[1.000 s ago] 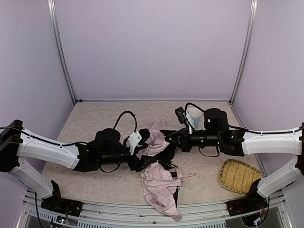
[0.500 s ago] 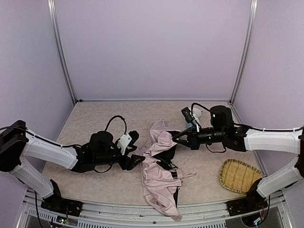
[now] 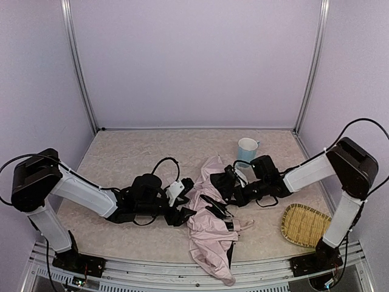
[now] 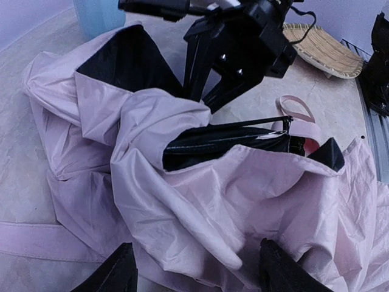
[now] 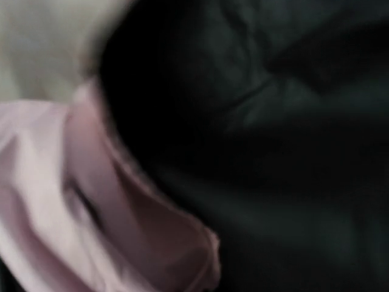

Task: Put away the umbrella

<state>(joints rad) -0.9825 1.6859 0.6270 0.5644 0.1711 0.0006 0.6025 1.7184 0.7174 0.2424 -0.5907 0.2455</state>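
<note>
Cloth is bunched up in the middle of the speckled beige table point(image 3: 134, 158). It belongs to the pale pink folding umbrella with a black lining point(image 3: 209, 234). The umbrella lies half open and crumpled between the two arms, and its lower end hangs over the near edge of the table. Its thin black shaft point(image 4: 243, 125) runs across the folds. Its small pink handle strap point(image 4: 298, 118) lies on the table just beside the cloth.

The left gripper point(image 3: 183, 213) sits low on the table at the left side of the umbrella. In the left wrist view its two black fingertips point(image 4: 112, 277) are wide apart, with pink cloth point(image 4: 182, 201) lying between them. They are not pressing on it.

The right gripper point(image 3: 220, 182) reaches in from the other side, down by the black lining. Its fingers are closed together. The right wrist view is blurry and shows only black lining and a pink fold point(image 5: 91, 201) very close up, so I cannot tell if any cloth is pinched.

The light blue plastic cup point(image 3: 247, 149) stands upright behind the right gripper, near the umbrella's far end. The round woven bamboo tray point(image 3: 304, 225) lies to the right, apart from the umbrella
</note>
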